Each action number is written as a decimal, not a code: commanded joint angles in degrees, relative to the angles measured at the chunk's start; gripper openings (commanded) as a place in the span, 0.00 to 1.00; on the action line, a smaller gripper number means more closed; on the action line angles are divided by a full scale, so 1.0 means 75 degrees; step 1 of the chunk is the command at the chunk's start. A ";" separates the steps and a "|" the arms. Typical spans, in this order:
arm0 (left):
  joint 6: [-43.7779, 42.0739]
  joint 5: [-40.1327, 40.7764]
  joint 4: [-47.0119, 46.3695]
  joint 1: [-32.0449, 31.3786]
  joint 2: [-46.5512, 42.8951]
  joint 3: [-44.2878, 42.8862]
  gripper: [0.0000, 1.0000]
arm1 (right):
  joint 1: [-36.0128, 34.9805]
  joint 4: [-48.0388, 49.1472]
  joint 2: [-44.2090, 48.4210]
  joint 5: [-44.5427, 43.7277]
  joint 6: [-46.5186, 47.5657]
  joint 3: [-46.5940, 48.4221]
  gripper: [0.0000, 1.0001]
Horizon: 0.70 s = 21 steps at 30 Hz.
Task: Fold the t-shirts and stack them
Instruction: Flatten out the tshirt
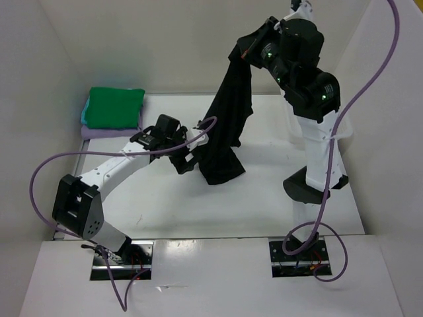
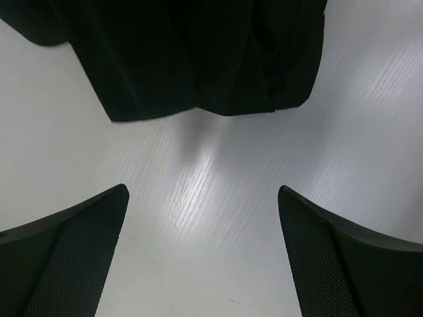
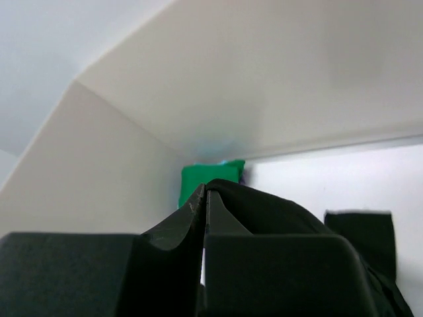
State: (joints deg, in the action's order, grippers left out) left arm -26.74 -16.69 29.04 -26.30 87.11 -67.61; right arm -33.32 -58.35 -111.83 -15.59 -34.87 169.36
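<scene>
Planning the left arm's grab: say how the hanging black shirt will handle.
Probably floppy: the black shirt hangs in folds from the right gripper. Likely light: one pinch holds it. Its hem rests on the table, so may drag.

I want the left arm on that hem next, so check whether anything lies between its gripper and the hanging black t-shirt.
Nothing visible does. In the left wrist view only bare table lies between the open left gripper and the lower edge of the black t-shirt, which hangs from the shut right gripper.
</scene>
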 commanded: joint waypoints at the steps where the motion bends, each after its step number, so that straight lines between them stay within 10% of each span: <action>1: 0.0412 -0.0353 -0.0927 -0.0313 0.0068 -0.0090 1.00 | 0.0060 -0.0102 -0.0073 -0.0370 0.0325 0.0921 0.00; 21: 0.1373 -0.1245 -0.2500 -0.1133 0.2341 -0.0651 1.00 | 0.0130 -0.1219 0.0460 -0.1038 0.0560 0.1337 0.00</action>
State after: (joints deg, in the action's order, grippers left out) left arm -19.27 -23.73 14.17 -34.92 101.30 -68.71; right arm -32.73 -66.32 -112.29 -21.93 -31.79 177.77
